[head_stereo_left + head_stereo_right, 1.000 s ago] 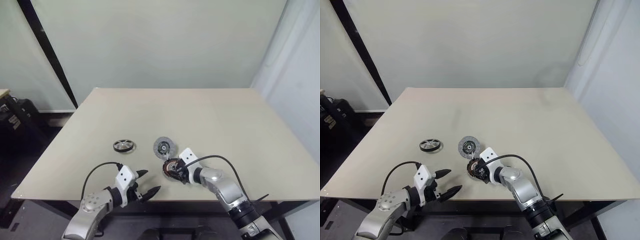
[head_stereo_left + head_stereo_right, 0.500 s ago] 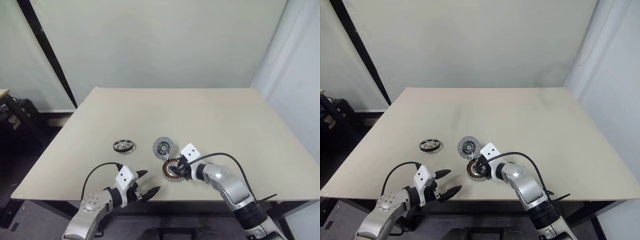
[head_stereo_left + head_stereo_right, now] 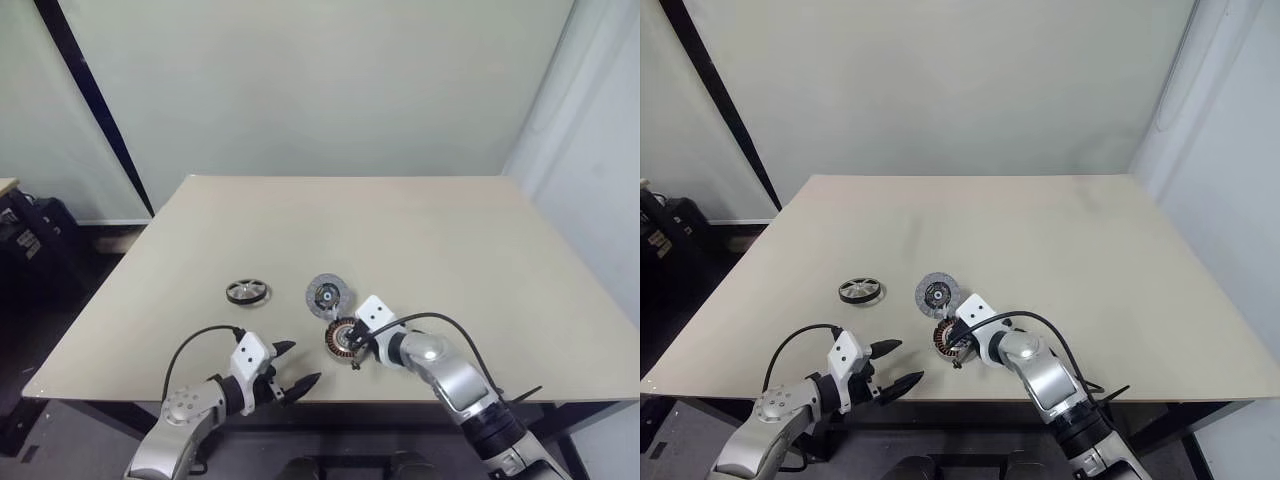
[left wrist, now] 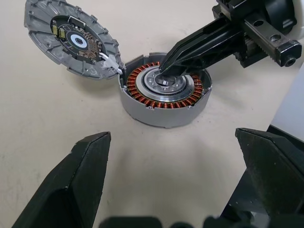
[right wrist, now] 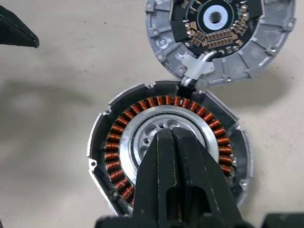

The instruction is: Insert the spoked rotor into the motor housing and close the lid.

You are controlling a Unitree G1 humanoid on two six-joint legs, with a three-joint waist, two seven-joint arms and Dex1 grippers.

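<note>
The motor housing [image 5: 166, 156] has a dull grey cast-metal wall, a ring of glossy copper-orange wire windings and a smooth, bright machined metal centre. The lid [image 5: 221, 38] is rough matt grey cast metal around a dark circuit board with shiny solder pads. The spoked rotor [image 3: 247, 291] looks like bright silvery metal with a black rim. The table [image 3: 420, 240] is smooth, matt beige. The right claw [image 4: 164, 71] fingers look like black matt plastic.
</note>
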